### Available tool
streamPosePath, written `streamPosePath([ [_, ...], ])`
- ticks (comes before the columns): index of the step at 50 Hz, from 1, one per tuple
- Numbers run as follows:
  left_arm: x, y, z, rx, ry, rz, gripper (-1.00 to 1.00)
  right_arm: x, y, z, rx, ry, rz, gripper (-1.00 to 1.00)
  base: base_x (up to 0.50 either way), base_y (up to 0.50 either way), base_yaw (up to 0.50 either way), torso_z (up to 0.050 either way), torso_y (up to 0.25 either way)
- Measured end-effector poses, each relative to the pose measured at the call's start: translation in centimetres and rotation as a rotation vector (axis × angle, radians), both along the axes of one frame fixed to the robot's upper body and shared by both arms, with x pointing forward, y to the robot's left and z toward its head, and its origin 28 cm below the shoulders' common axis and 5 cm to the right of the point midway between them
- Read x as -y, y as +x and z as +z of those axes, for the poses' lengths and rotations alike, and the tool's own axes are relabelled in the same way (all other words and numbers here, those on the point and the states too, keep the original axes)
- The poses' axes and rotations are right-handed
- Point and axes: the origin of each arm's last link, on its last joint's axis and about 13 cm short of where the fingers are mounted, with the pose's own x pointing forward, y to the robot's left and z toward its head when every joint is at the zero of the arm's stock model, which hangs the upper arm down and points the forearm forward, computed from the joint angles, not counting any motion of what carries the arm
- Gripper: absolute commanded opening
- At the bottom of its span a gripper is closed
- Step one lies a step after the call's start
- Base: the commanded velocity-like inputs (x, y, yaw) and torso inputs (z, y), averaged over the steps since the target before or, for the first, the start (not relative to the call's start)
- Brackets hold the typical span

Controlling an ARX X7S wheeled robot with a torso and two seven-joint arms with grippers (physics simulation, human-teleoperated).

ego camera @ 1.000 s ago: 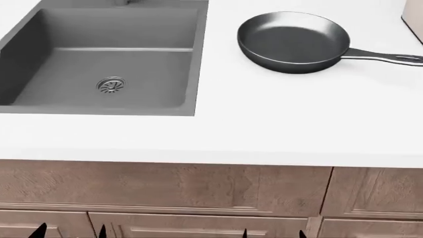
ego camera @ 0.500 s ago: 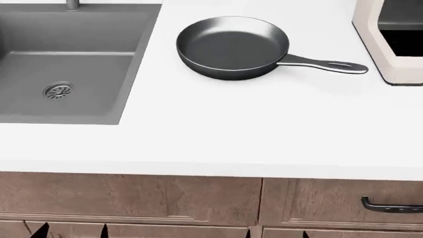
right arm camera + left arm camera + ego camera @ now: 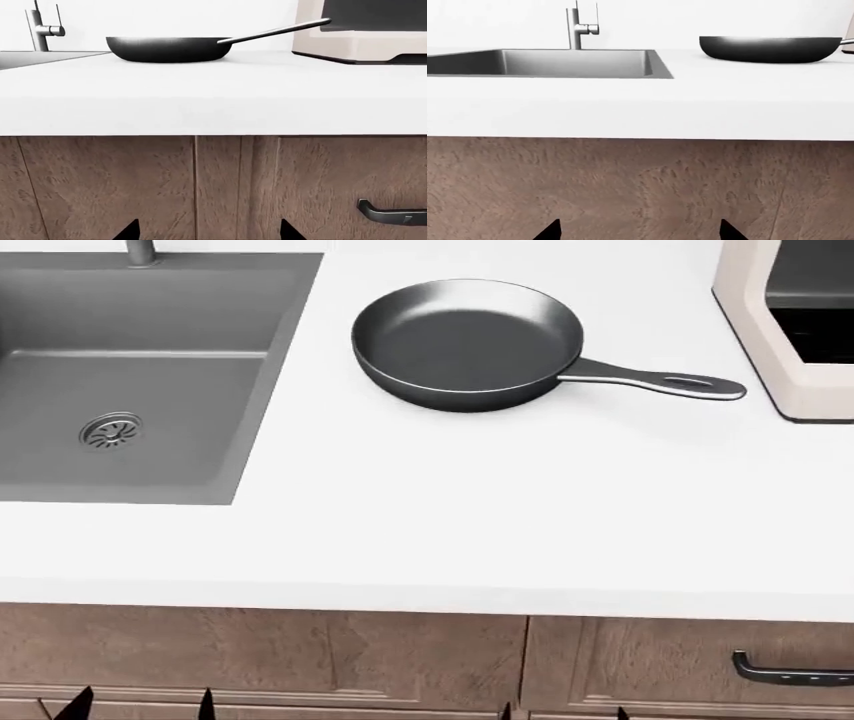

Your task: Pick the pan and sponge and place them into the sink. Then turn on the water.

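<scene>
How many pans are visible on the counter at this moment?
1. The pan sits upright on the white counter, right of the sink, its handle pointing toward the cream appliance. Anything beyond the frame edges cannot be seen.

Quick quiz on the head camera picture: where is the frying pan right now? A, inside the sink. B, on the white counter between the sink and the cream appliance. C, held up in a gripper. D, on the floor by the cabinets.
B: the pan sits flat on the white counter, with the sink at one side and the cream appliance just past its handle, and no gripper touching it.
</scene>
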Motion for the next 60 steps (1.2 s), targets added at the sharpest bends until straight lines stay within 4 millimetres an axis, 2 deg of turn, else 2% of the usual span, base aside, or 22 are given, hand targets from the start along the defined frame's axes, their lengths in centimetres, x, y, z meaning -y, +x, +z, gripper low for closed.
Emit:
streamPosePath([
  [8, -0.04, -0.08, 0.06, 0.010, 0.000, 0.002, 1.00, 0.02, -0.03, -0.01, -0.002, -0.001, -0.004, 1.00, 0.00, 0.00, 0.00, 0.008, 0.000],
  [50, 0.04, -0.11, 0.05, 0.026, 0.011, -0.003, 1.00, -0.01, -0.01, 0.02, -0.005, -0.017, -0.007, 1.00, 0.00, 0.00, 0.00, 0.050, 0.000],
  [60, -0.11, -0.09, 0.02, 0.015, 0.003, 0.005, 1.00, 0.01, 0.01, 0.01, -0.006, -0.018, -0.009, 1.00, 0.00, 0.00, 0.00, 0.003, 0.000],
])
